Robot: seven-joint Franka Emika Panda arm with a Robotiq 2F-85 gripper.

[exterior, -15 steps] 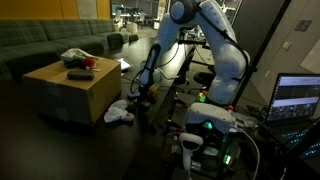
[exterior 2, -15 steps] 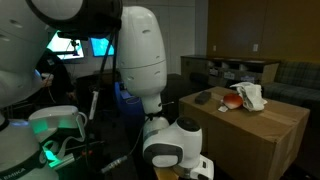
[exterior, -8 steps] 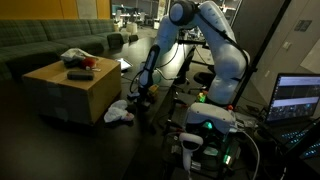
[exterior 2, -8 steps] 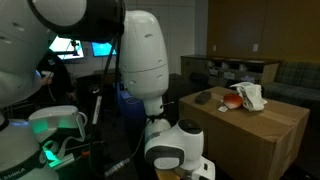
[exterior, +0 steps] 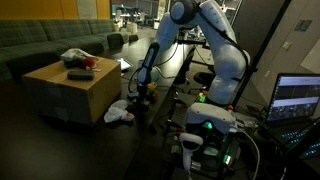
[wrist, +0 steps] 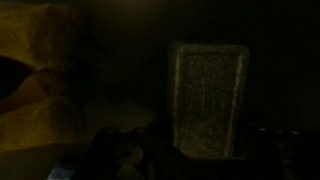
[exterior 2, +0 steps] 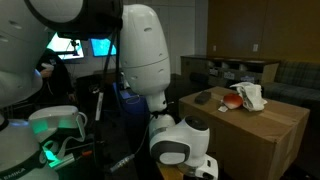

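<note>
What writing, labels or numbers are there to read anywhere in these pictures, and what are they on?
Only the word "EMIKA" can be read, on the robot base.
Laptop screen: windows show on it, but the lettering is too small to read.
Background monitors: glowing, too blurred to read.
Grey panel in the wrist view: too dark, no marks visible.

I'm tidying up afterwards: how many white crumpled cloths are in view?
2. One white crumpled cloth lies on top of the tan box; the second cloth lies on the dark table top beside that box, near the claw. Others may be hidden in the dark.
</note>
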